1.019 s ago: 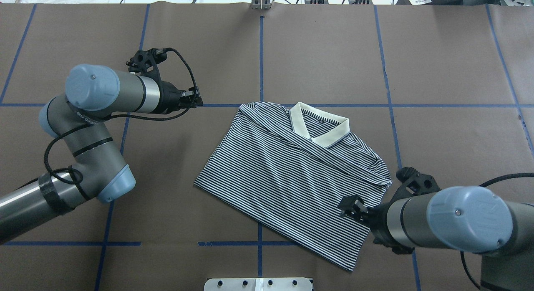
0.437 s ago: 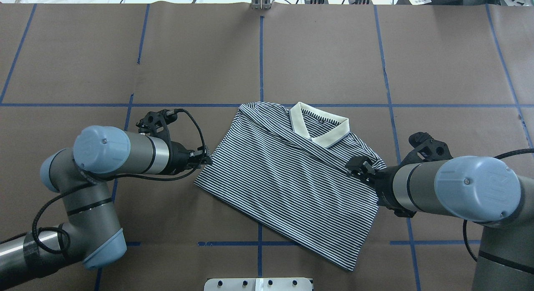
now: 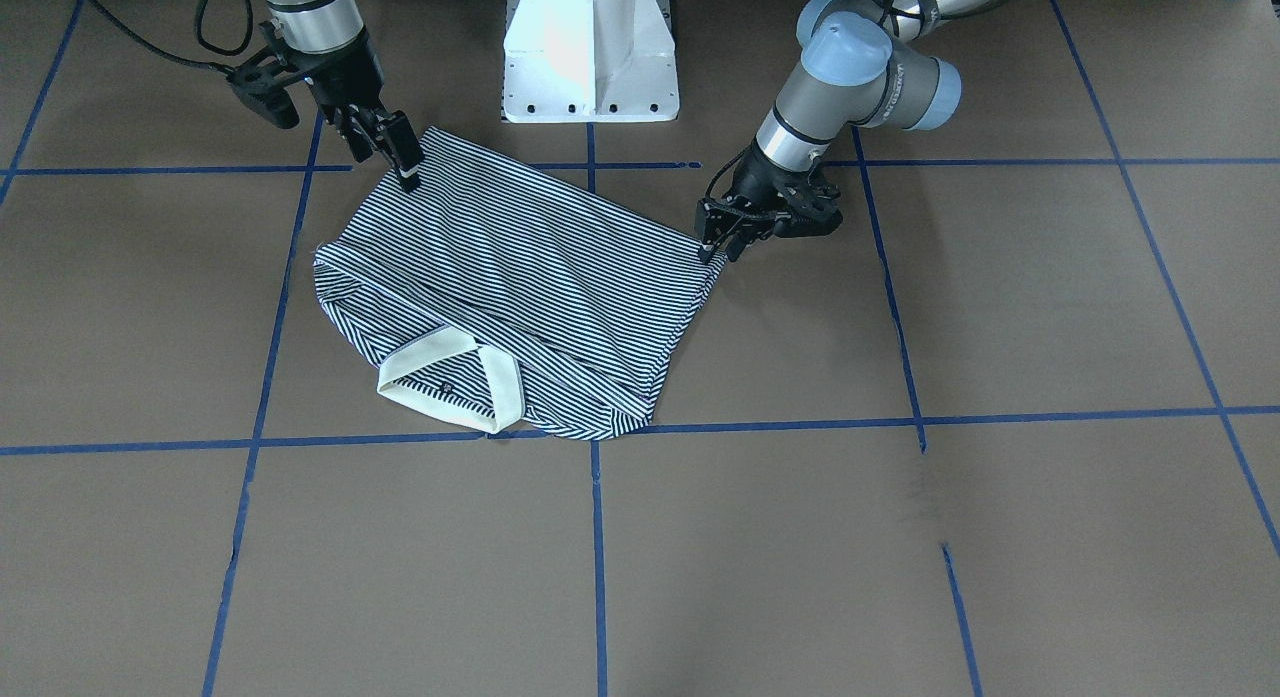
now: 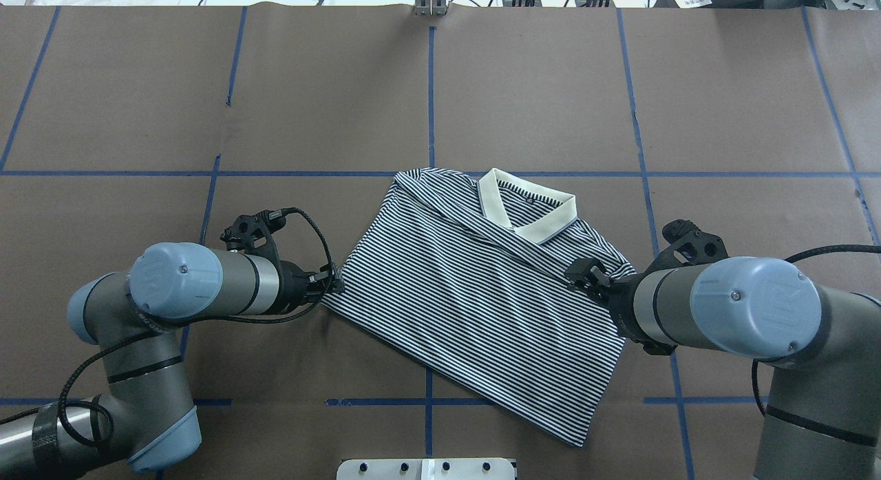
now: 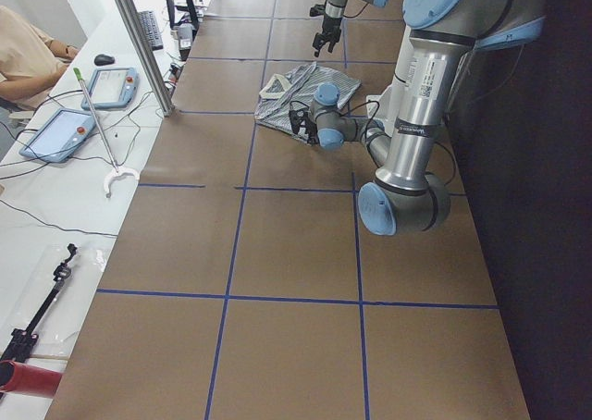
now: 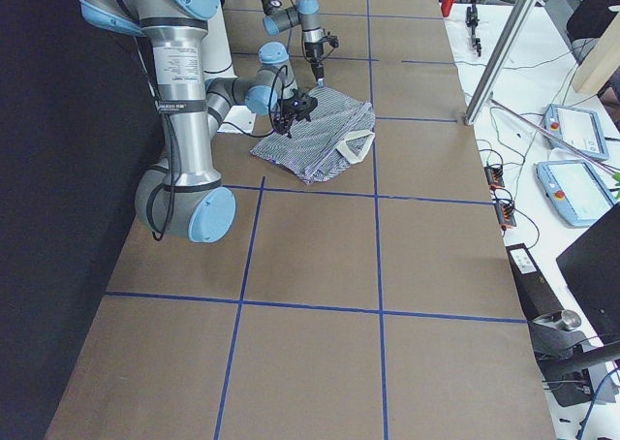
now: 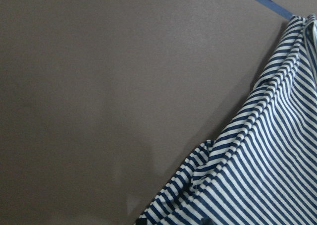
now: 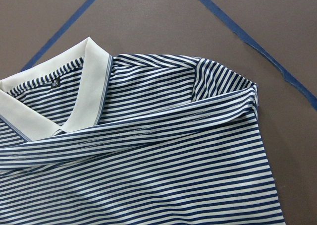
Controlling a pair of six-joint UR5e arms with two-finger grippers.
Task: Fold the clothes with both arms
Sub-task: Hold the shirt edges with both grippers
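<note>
Illumination is even and diffuse, from overhead. Shadows on the table (image 4: 523, 87) are faint and soft-edged. The white pedestal (image 3: 590, 47) is overexposed. The 2 side views drop to near-black beside the robot. Stripes on the polo shirt (image 8: 163, 170) resolve sharply in the right wrist view and softer in the left wrist view.

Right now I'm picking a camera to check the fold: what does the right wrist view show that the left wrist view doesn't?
Only the right wrist view: the cream collar and a folded band of cloth below it. Only the left wrist view: a bunched shirt corner. Both: the striped polo shirt, brown table cover, blue tape.
</note>
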